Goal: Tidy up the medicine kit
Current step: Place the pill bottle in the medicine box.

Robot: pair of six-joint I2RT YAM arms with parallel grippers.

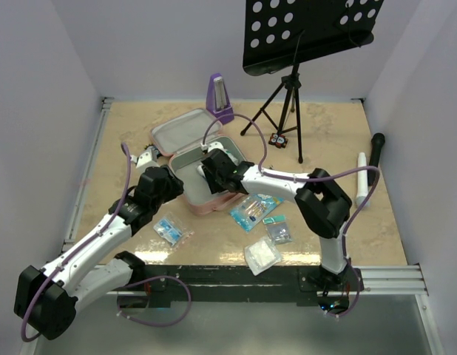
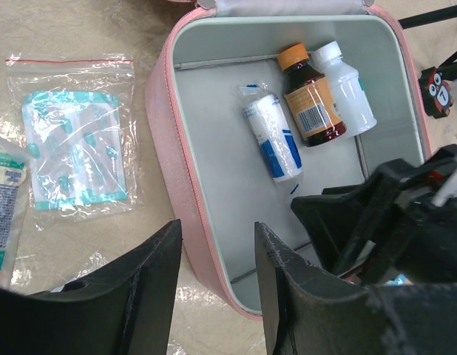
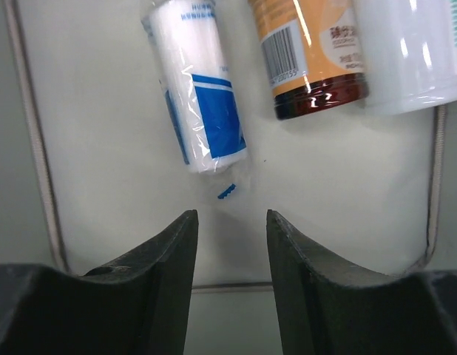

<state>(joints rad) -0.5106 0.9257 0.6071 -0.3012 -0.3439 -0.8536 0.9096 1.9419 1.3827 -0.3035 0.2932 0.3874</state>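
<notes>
The medicine kit (image 1: 185,127) is a pink square zip case lying open, with its grey-lined base (image 2: 214,140) facing up. In the base lie a wrapped white and blue bandage roll (image 2: 273,137) (image 3: 199,96), a brown bottle with an orange cap (image 2: 310,100) (image 3: 310,52) and a white bottle (image 2: 347,89) (image 3: 413,52). My left gripper (image 2: 217,225) (image 1: 173,185) is open and straddles the case's near-left wall, with space either side of it. My right gripper (image 3: 231,214) (image 1: 214,164) hovers open inside the base, nothing between its fingers, just short of the roll.
A clear bag of teal-edged items (image 2: 77,144) lies left of the case. Several small packets (image 1: 252,211) (image 1: 171,229) (image 1: 262,255) lie in front of it. Behind stand a purple metronome (image 1: 219,96) and a music stand (image 1: 288,89); a white tube (image 1: 361,181) and a black microphone (image 1: 376,151) lie right.
</notes>
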